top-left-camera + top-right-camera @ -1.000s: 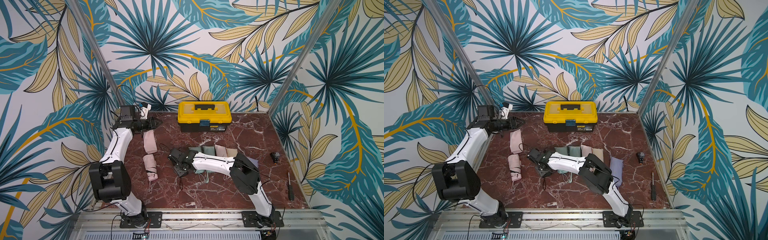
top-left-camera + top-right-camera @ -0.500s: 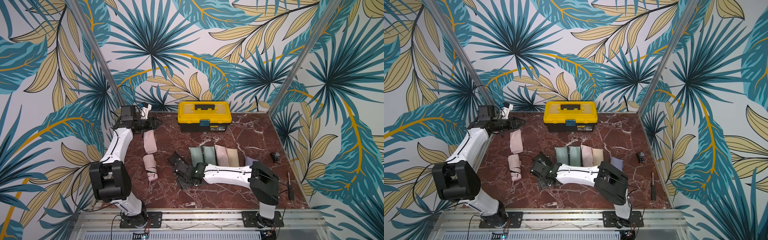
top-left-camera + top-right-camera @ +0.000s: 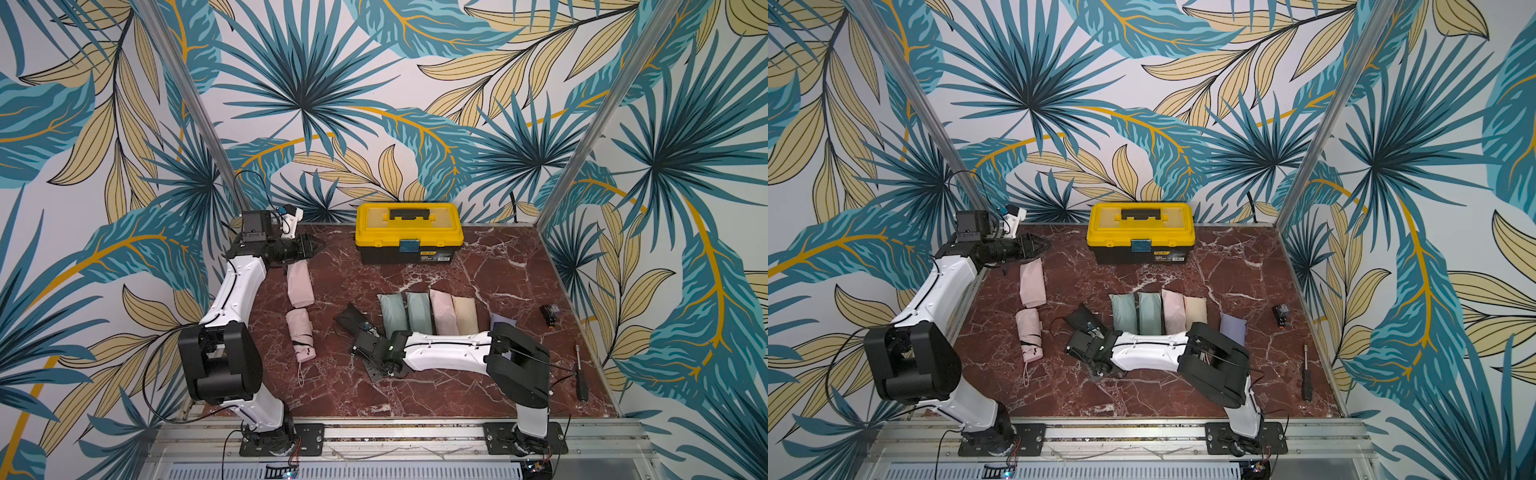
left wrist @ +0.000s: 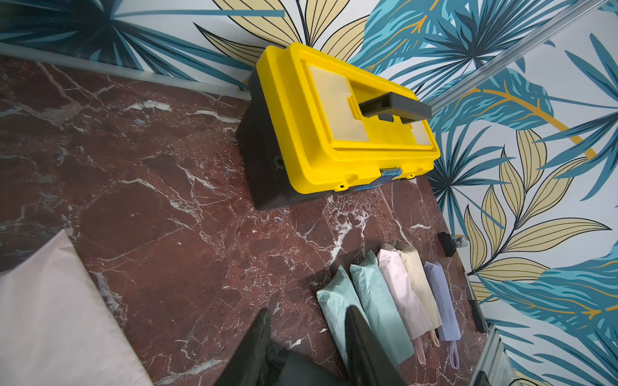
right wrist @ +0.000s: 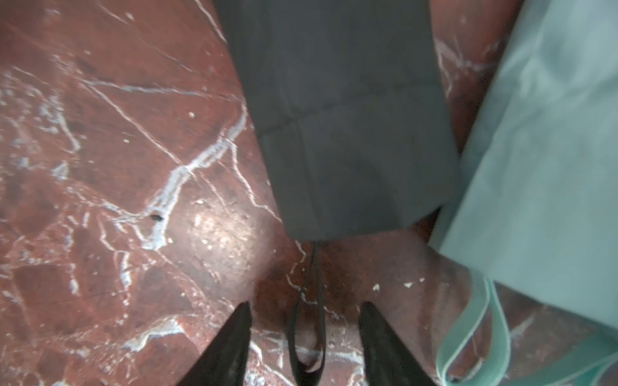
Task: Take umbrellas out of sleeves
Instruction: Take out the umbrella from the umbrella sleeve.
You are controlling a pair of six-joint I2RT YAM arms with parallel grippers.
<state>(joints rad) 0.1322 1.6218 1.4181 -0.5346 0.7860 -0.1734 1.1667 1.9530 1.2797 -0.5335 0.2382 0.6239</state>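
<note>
A black sleeve (image 5: 341, 117) lies slanted left of the row, and a black wrist loop (image 5: 307, 317) trails from its end. My right gripper (image 5: 306, 305) is open, its jaws standing either side of that loop, low over the marble (image 3: 360, 332). Two mint sleeves (image 3: 392, 313) (image 3: 417, 311), a pink one (image 3: 442, 311), a beige one (image 3: 465, 311) and a lilac one (image 3: 503, 322) lie side by side, their near ends under my right arm. A bare pink umbrella (image 3: 300, 334) lies in front of its flat pink sleeve (image 3: 300, 284). My left gripper (image 3: 309, 247) hangs open and empty at the back left.
A yellow-lidded black toolbox (image 3: 409, 232) stands against the back wall. A screwdriver (image 3: 579, 374) and a small black part (image 3: 550, 311) lie by the right wall. Patterned walls close in the table on three sides.
My right arm has drawn back toward the front, uncovering the row of sleeves, and its jaws have narrowed around the black loop. The left arm has not moved.
</note>
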